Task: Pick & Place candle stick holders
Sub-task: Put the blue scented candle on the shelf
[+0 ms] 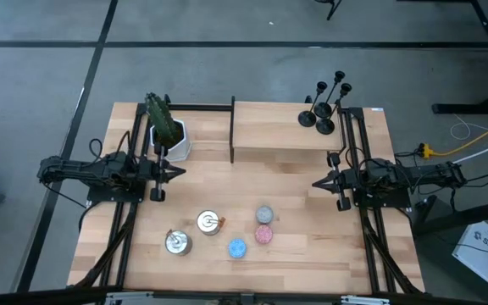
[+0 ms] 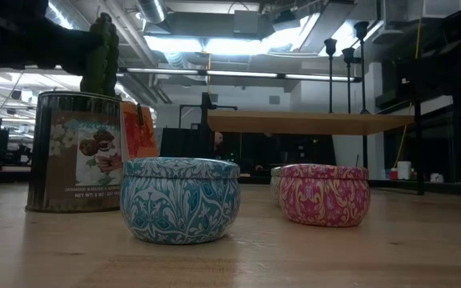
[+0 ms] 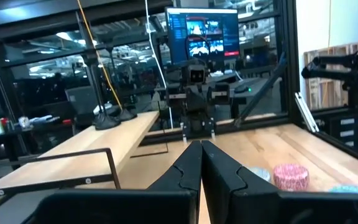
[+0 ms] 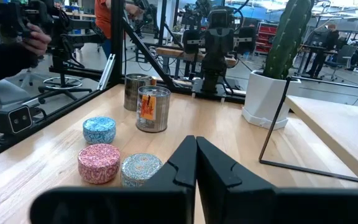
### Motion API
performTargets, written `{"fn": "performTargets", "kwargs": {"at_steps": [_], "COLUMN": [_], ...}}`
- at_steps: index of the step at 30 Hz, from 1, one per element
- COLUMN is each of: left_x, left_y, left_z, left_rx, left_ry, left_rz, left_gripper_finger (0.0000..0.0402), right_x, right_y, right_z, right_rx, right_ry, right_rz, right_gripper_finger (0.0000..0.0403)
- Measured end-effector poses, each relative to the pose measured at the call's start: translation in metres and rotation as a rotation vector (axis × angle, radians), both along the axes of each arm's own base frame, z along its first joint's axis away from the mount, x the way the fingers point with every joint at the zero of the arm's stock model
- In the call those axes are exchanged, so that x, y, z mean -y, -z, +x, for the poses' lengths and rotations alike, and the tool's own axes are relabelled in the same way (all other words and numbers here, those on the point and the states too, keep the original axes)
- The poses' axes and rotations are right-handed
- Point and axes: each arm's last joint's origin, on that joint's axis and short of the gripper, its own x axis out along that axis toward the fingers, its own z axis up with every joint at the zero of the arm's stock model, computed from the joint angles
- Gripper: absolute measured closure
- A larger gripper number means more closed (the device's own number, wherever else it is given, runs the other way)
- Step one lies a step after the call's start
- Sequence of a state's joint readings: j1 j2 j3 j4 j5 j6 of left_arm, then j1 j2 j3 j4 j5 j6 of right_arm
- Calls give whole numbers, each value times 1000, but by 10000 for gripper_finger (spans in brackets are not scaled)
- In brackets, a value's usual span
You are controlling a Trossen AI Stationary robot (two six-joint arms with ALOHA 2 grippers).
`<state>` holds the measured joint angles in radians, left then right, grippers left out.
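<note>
While both arms sit parked at the sides of the worktop (image 1: 312,263), nothing has yet been taken up: the left gripper (image 1: 179,172) at centre-left of the high view and the right gripper (image 1: 316,183) at centre-right both have their jaws pressed together with nothing between them, as each wrist view confirms.

The candle stick holders (image 1: 324,106) stand clustered at the upper right of the high view, on the far right corner of a raised wooden shelf (image 1: 278,131). Being nearer, the right arm looks the better choice for the first pick. To do it well, it should open its jaws before closing in, come at one outer holder from the side clear of its neighbours, and close on the thin stem low down so the piece does not tip. The holders stand close together, so a wide approach risks knocking the others over.

Each holder is matte black: a round flat base, a slim upright stem and a small cup on top. Three seem to be there, though overlap makes the count uncertain. In the low view their stems rise at the upper right above the shelf edge.
</note>
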<state>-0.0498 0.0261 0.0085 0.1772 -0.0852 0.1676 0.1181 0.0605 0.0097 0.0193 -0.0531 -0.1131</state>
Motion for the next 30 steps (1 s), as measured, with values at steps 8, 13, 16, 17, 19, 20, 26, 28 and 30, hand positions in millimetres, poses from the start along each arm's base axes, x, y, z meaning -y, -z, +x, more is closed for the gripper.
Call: {"fn": "performTargets", "kwargs": {"at_steps": [8, 13, 16, 17, 19, 20, 26, 28, 30], "left_x": [1, 2, 2, 2, 2, 2, 6, 7, 7], "left_y": [-1, -1, -1, -1, -1, -1, -1, 0, -1], "left_z": [0, 0, 0, 0, 0, 0, 0, -1, -1], "left_rx": [17, 16, 16, 16, 15, 13, -3, -8, -11], "left_ry": [38, 75, 73, 73, 79, 92, 222, 258, 277], "left_rz": [-77, -76, -76, -77, -91, -91, -137, -161, -182], "left_gripper_finger": [398, 397, 398, 397, 397, 397, 370, 348, 322], "right_x": [0, 0, 0, 0, 0, 0, 0, 0, 0], "right_y": [0, 0, 0, 0, 0, 0, 0, 0, 0], "right_z": [0, 0, 0, 0, 0, 0, 0, 0, 0], "right_rx": [0, 0, 0, 0, 0, 0, 1, 0, 1], "right_ry": [0, 0, 0, 0, 0, 0, 0, 0, 0], "right_rz": [0, 0, 0, 0, 0, 0, 0, 0, 0], "right_gripper_finger": [392, 392, 392, 392, 392, 392, 392, 392, 392]}}
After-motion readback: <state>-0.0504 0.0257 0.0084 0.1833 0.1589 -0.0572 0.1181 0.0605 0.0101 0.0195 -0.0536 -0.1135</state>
